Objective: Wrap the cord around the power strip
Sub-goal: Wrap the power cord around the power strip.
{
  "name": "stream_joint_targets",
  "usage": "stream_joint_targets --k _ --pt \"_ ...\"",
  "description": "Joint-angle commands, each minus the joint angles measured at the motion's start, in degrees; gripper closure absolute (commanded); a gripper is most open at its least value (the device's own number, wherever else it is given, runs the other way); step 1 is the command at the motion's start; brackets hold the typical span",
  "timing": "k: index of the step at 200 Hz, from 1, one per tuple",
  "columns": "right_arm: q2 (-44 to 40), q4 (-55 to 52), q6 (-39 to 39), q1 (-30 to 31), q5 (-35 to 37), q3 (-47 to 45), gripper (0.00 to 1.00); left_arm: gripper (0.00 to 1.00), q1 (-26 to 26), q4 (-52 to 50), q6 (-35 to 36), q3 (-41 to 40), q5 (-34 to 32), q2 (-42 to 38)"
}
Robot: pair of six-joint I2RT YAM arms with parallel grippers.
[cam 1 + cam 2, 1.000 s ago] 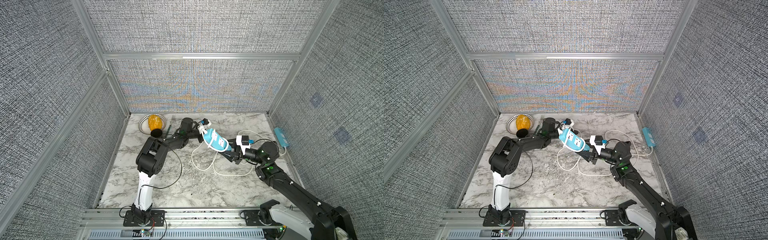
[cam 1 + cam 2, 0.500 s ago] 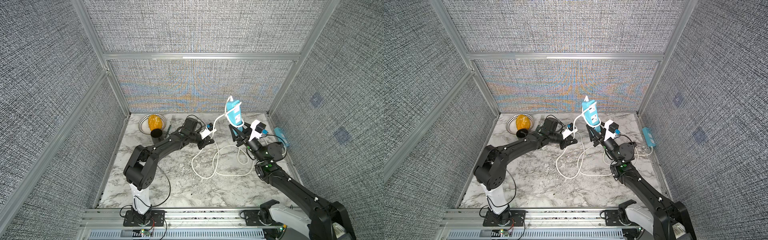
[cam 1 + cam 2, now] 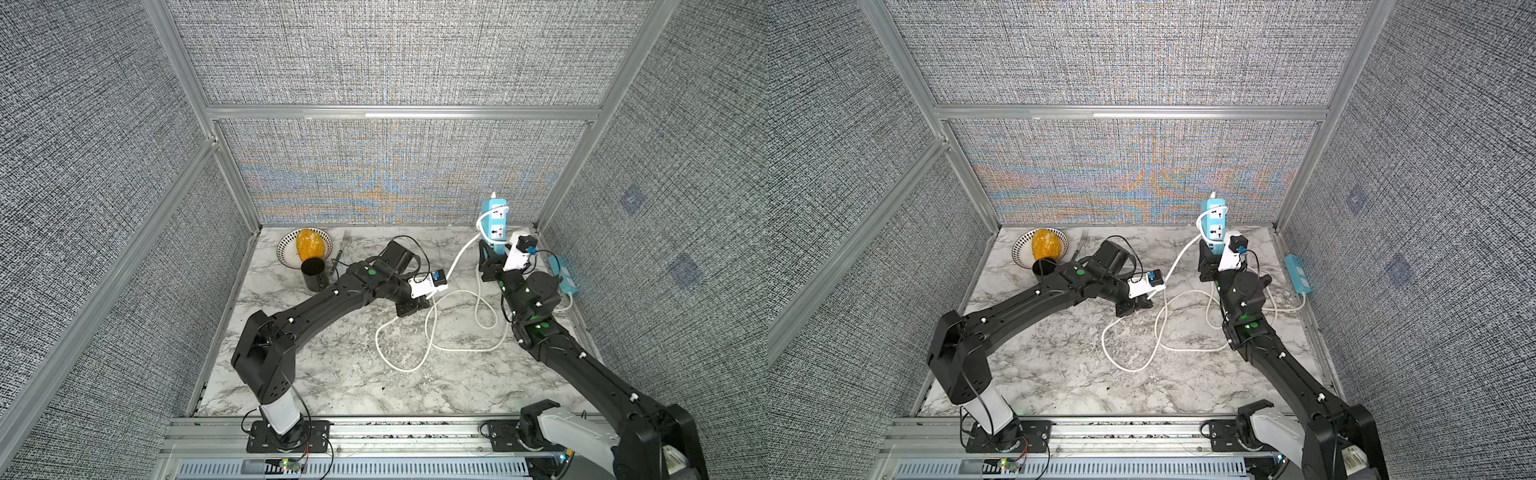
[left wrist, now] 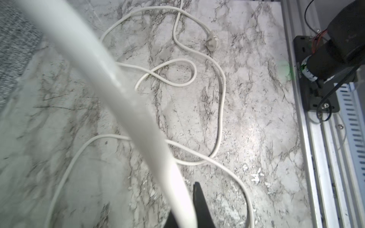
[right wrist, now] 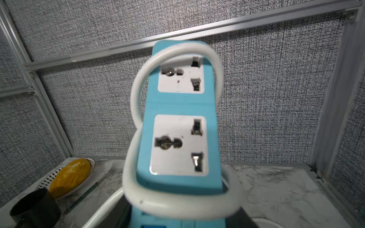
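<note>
Power strip (image 3: 494, 220), blue with white sockets, stands on end in the air over the far right corner of the bench (image 3: 332, 374), its lower end clamped in the right tool (image 3: 492, 255). Hard plastic shell, probably light, stiff and a little slick; best held by one end, as now, so the body is free for turns. Cord (image 3: 432, 332) is white, thick and springy by the look: it keeps round loops rather than lying flat, so it likely needs steady tension or the turns will slide off. Left tool (image 3: 428, 299) is closed on the cord partway along, and the run rises from there to the strip. The right wrist and top views show one loose loop arching over the upper socket (image 5: 180, 76) and another round the lower end. Only the left wrist view shows the plug (image 4: 212, 42), lying free on the bench among slack coils. Only the top views show both arms, plus a second blue strip (image 3: 563, 274) by the right wall.
</note>
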Motion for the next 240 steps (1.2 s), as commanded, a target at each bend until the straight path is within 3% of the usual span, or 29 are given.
stream_joint_targets --k 1,41,86,126,152,195,212,240 --pt "0.54 -11.5 -5.36 -0.65 4.56 1.85 1.0 1.0 -1.0 -7.97 6.32 2.4 -8.16 -3.25" --pt "1.51 -20.86 -10.38 -0.61 0.26 3.11 1.0 1.0 -2.36 -12.86 13.0 9.28 -16.47 -5.68" --pt "4.66 -31.69 -17.38 1.86 -8.35 6.58 1.0 1.0 -3.26 -16.33 21.86 18.82 -20.57 -3.67" --pt "4.17 -35.52 -24.67 5.32 -21.23 5.53 1.0 1.0 -3.27 -8.5 29.66 19.55 -25.02 -3.87" --pt "2.97 -39.17 -31.59 7.08 -37.62 4.86 1.0 1.0 -3.01 -8.72 33.16 23.07 -25.96 -1.15" --pt "-2.61 -36.45 -36.0 8.24 -55.85 0.61 1.0 1.0 0.65 -10.39 33.23 26.65 -19.69 1.96" --pt "-6.63 -28.93 -33.13 8.18 -61.22 -2.65 1.0 1.0 2.9 -10.43 31.23 26.87 -14.09 2.54" --pt "-13.2 -10.83 -21.59 8.25 -61.36 -8.54 1.0 1.0 5.56 -9.59 27.07 25.88 -6.09 3.07"
